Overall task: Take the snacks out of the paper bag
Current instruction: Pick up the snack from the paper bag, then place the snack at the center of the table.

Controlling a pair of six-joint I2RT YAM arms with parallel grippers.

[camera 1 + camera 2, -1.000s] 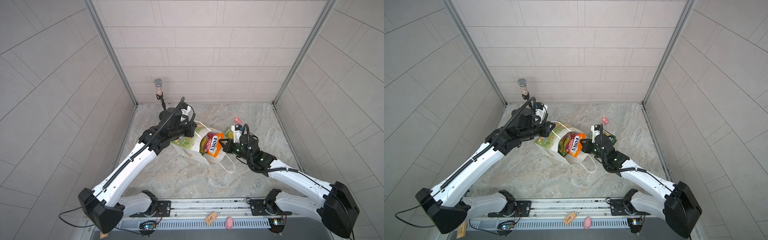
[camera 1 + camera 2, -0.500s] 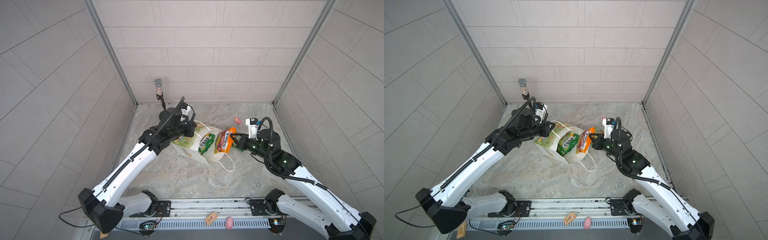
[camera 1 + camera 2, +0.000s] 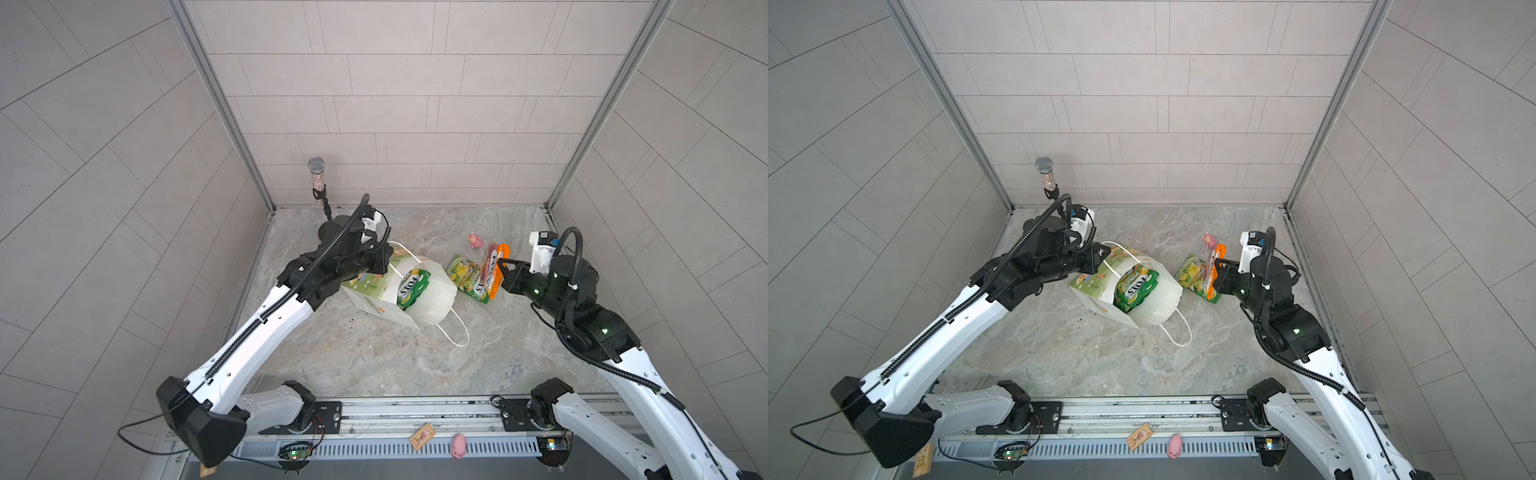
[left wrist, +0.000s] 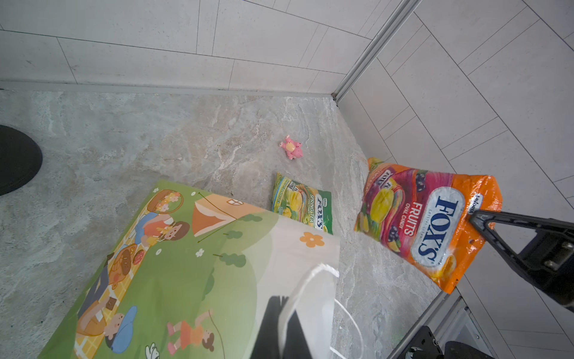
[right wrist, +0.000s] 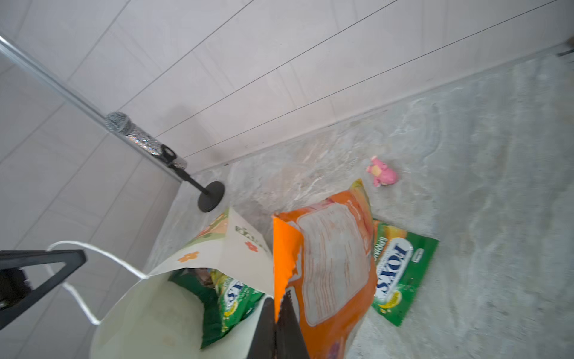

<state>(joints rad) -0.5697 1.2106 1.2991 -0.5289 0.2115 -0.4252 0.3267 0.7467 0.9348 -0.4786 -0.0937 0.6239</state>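
Emptying is under way: the paper bag [image 3: 368, 301] lies tipped on the table [image 3: 374, 365], its rim pinched in the closed left gripper [image 3: 1100, 254], a green packet [image 3: 411, 286] showing in its mouth. Farther off, the right gripper [image 3: 500, 262] clamps the orange packet [image 4: 428, 223] over a loose green packet [image 3: 465, 276]. Next, likely: lower, release.

The paper bag [image 3: 434, 297] lies tipped, mouth open, with one yellow-green FOX'S bag [image 3: 411, 286] inside. The orange FOX'S FRUITS bag [image 3: 493, 266] hangs in the air beside a flat-lying Spring Tea bag [image 3: 464, 276].

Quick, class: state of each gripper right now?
Left gripper: shut on the paper bag.
Right gripper: shut on the orange FOX'S FRUITS bag.
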